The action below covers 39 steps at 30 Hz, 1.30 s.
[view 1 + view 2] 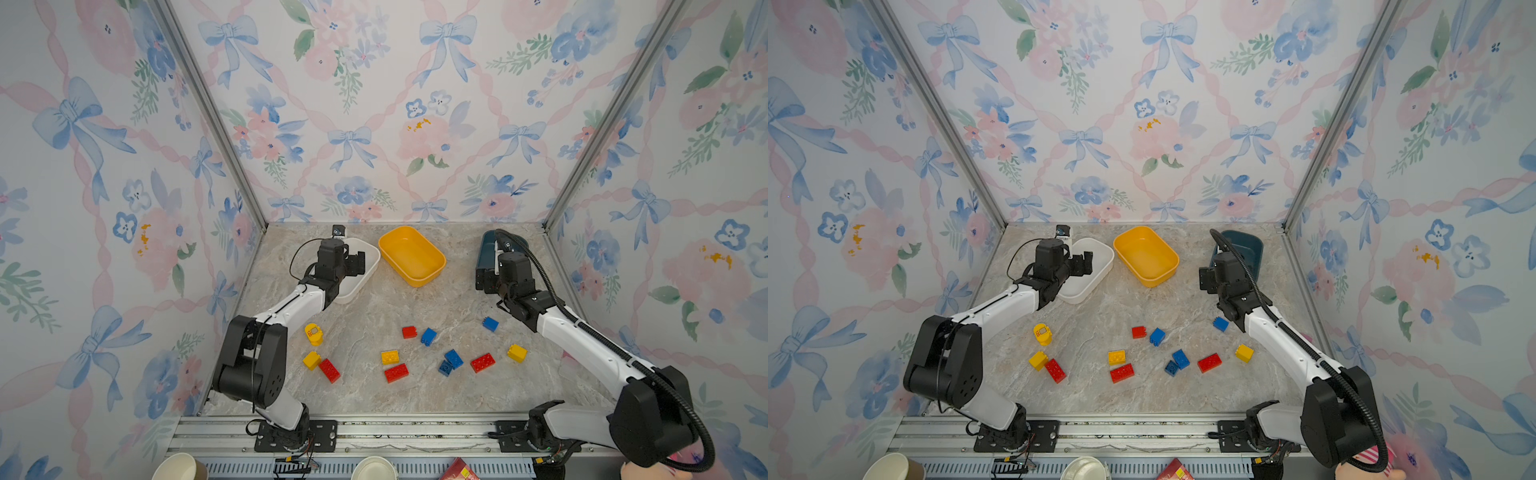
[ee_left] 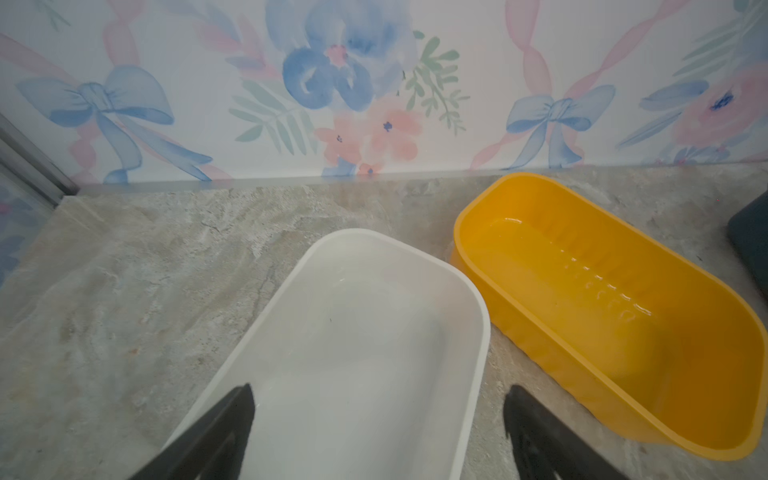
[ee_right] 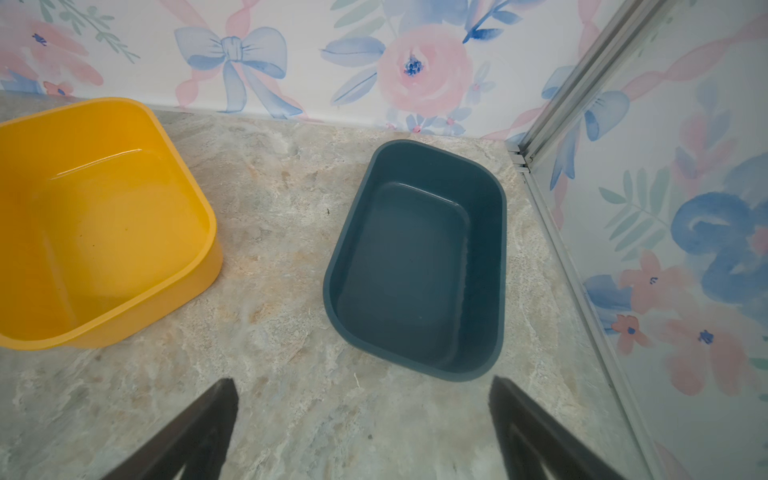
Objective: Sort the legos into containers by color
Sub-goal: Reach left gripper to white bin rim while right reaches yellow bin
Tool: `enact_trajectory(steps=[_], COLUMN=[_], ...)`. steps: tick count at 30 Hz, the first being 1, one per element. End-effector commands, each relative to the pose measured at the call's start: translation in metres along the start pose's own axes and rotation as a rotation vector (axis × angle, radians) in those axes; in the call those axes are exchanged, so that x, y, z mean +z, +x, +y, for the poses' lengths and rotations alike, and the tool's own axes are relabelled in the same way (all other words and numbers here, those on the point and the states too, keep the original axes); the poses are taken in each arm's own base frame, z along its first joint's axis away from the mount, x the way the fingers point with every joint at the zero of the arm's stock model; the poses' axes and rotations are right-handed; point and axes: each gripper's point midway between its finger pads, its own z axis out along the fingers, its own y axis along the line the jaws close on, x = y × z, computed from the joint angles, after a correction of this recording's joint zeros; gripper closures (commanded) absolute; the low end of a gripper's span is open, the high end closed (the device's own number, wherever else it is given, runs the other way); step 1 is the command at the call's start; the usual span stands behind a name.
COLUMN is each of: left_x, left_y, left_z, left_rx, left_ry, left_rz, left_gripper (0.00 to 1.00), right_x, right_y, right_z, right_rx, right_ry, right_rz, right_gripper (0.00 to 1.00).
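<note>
Left end effector point(image 2: 380, 390): I'm hovering it open, empty, over the white tub point(image 2: 365, 324).
Right end effector point(image 3: 363, 381): gaping empty before the teal tub point(image 3: 415, 270).
Legos point(image 1: 390, 356): lying scattered on the counter point(image 1: 374, 307), arm-base side of the yellow tub point(image 1: 409, 253).

Red, blue, yellow legos point(image 1: 396, 372) scattered before three seemingly empty containers point(image 1: 430, 277)

Nothing here can actually be read as a word, a number or a brand. The rounded yellow brick point(image 1: 313, 332) has a small printed panel on its upper face, greyish with orange marks, but in both top views it is too small to make out. The red packet point(image 1: 457, 471), cut off at the near edge, bears a yellow patch that is just as illegible.
</note>
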Motion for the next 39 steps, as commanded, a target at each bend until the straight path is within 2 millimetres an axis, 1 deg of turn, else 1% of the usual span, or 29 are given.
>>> enact_trajectory(steps=[1,4,11,15,23,31,39], left_x=[0.011,0.018,0.022,0.021,0.014,0.000,-0.010], left_y=[0.062,0.078,0.104,0.108,0.119,0.116,0.121], left_z=[-0.006,-0.004,-0.013,-0.018,-0.042,-0.066,-0.095], left_rx=[-0.032,-0.039,-0.068,-0.100,-0.172,-0.189,-0.183], left_ry=[0.028,0.005,0.041,0.064,0.155,0.191,0.232], left_rz=[0.304,0.383,0.482,0.498,0.549,0.545,0.558], left_gripper=[0.08,0.10,0.13,0.14,0.16,0.16,0.16], right_x=[-0.006,-0.007,-0.010,-0.010,-0.011,-0.012,-0.012], right_y=[0.014,0.014,0.014,0.012,0.009,0.013,0.017], right_z=[0.001,0.009,0.028,0.032,0.033,0.037,0.041], right_rx=[-0.033,-0.033,-0.029,-0.031,-0.024,-0.022,-0.020], right_ry=[0.015,-0.016,-0.083,-0.095,-0.098,-0.114,-0.126], right_rz=[0.090,0.102,0.113,0.113,0.109,0.118,0.126], right_gripper=[0.03,0.03,0.03,0.03,0.03,0.03,0.03])
